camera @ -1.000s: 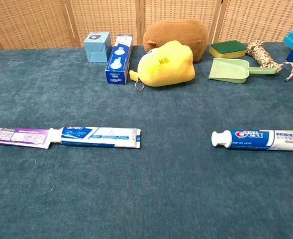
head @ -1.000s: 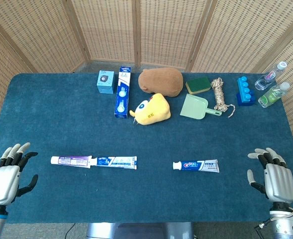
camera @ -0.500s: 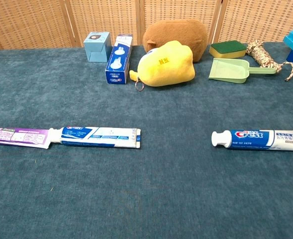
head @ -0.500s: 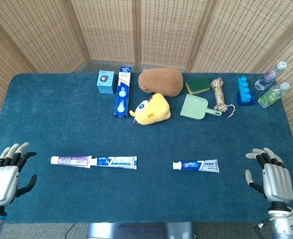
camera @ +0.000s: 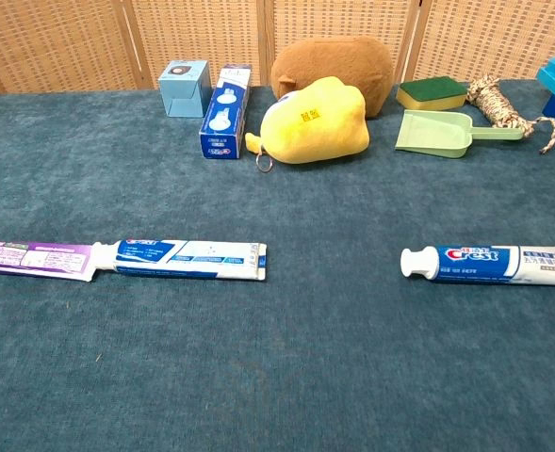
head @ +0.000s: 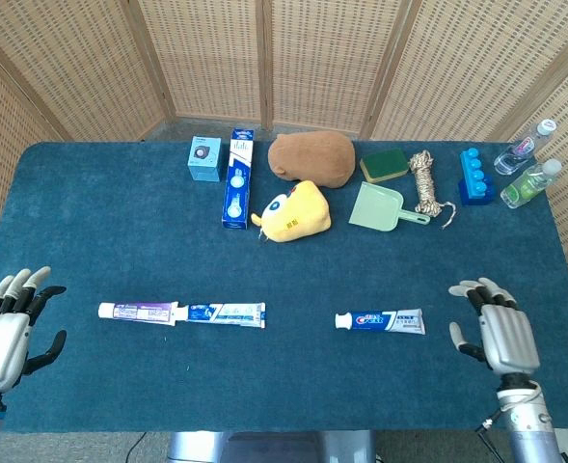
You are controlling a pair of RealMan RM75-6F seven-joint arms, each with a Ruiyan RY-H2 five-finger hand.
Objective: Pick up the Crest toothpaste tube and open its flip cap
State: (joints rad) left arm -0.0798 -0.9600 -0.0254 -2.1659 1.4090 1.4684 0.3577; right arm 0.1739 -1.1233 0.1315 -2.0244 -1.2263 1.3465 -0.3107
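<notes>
I see bare cloth between my right hand (head: pixel 494 333) and the Crest tube (head: pixel 381 321); clutter stands well behind.

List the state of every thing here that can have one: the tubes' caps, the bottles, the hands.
Crest toothpaste tube: lying flat, flip cap closed.
Purple toothpaste tube: lying flat.
Clear bottle: capped.
Green bottle: capped.
Left hand: open, empty.
Right hand: open, empty.

The left hand (head: pixel 2 336) at 8 o'clock has a smooth silver-white back and dark fingers with pale tips. The right hand (head: pixel 500 333) at 4 o'clock looks the same, on a round grey wrist with a thin black cable.
</notes>
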